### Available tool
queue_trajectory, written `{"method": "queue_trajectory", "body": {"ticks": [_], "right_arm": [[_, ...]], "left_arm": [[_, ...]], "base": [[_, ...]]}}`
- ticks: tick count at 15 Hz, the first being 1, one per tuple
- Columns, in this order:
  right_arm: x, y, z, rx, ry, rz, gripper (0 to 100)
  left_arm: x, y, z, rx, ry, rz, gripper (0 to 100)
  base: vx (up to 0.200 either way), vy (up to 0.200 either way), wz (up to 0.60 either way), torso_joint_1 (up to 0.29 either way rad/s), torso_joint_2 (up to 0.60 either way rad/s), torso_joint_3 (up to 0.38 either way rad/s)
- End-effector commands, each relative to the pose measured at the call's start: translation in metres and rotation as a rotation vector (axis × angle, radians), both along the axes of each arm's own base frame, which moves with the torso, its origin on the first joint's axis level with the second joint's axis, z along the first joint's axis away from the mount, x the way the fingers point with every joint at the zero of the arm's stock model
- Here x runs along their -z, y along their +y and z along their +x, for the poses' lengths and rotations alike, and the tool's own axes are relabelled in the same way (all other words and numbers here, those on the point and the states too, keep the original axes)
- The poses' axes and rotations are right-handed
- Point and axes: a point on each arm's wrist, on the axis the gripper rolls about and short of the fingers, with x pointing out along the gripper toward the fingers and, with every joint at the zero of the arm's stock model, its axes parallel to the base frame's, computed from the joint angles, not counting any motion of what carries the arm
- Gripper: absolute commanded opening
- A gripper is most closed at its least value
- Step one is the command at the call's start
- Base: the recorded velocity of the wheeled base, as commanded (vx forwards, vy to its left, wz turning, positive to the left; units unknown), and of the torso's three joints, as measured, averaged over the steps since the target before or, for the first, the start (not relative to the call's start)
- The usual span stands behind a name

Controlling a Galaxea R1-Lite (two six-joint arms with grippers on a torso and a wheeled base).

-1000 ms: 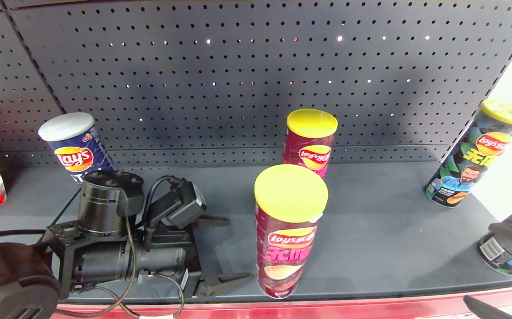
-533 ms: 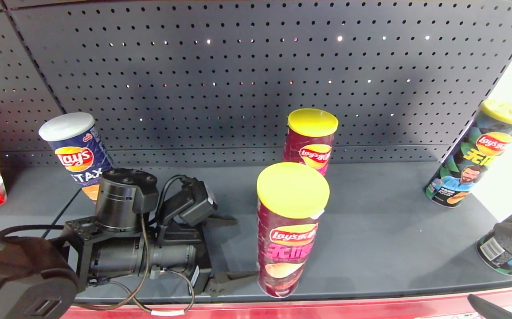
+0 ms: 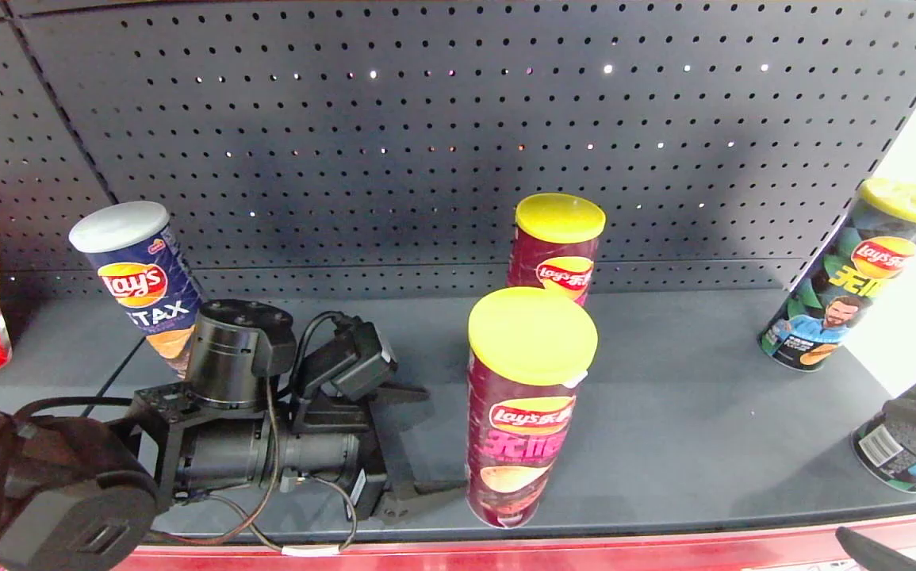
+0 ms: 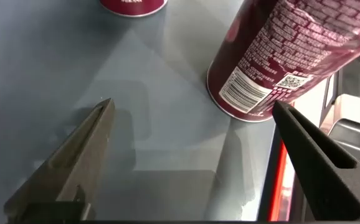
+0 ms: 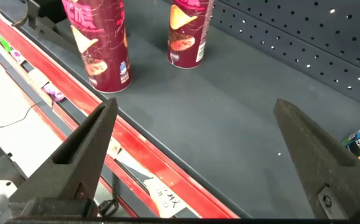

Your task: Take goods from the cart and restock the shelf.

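Front maroon can [image 3: 525, 412]: stood upright, yellow lid on, near the front edge of the shelf [image 3: 703, 420], ahead of the rear maroon can [image 3: 557, 250].
Left gripper [image 3: 426, 444]: lay low over the shelf, jaws spread wide and empty, its near finger just beside the front can's base.
Right gripper [image 5: 195, 112]: hung over the shelf's red front lip, jaws apart, holding nothing.
Neighbours: blue can [image 3: 140, 277] behind the left arm; green can [image 3: 846, 277] far right.
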Motion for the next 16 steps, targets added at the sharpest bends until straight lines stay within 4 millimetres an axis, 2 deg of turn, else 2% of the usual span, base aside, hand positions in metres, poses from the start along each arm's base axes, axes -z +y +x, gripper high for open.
{"method": "queue_trajectory", "body": {"ticks": [1,16], "right_arm": [[0.0,0.001,0.001,-0.001,0.003,-0.003,100],[0.002,0.0,0.0,-0.001,0.007,-0.003,100]], "left_arm": [[0.0,-0.002,0.002,0.002,-0.003,-0.002,100],[0.001,-0.017,0.005,0.029,-0.007,0.002,100]], "base": [[0.0,0.0,0.0,0.0,0.0,0.0],[0.0,0.0,0.0,0.0,0.0,0.0]]}}
